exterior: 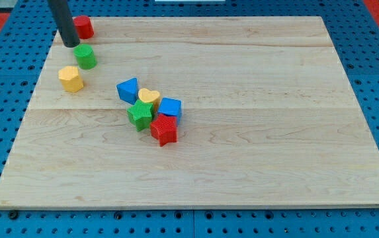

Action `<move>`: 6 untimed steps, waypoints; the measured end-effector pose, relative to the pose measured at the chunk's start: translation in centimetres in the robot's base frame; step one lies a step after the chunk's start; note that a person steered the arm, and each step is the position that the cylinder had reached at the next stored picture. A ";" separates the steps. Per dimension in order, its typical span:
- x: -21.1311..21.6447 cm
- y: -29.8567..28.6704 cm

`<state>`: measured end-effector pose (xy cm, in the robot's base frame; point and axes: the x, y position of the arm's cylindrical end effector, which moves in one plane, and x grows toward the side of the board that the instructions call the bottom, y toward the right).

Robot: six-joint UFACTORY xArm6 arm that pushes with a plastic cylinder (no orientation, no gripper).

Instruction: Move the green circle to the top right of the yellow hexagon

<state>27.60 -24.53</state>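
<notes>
The green circle [85, 56] is a short green cylinder near the board's top left. The yellow hexagon [71, 79] sits just below and to the left of it, a small gap apart. My tip [71, 45] is the lower end of the dark rod at the view's top left. It stands just above and to the left of the green circle, close to it or touching it. It is also right beside a red block [83, 27], which lies to its upper right.
A cluster lies left of the board's middle: a blue block [128, 90], a yellow heart [149, 98], a green star [139, 115], a second blue block [170, 107] and a red star [165, 129]. The wooden board [255, 132] rests on a blue pegboard.
</notes>
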 end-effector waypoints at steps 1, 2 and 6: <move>2.3 1.4; 2.7 3.5; 3.2 12.9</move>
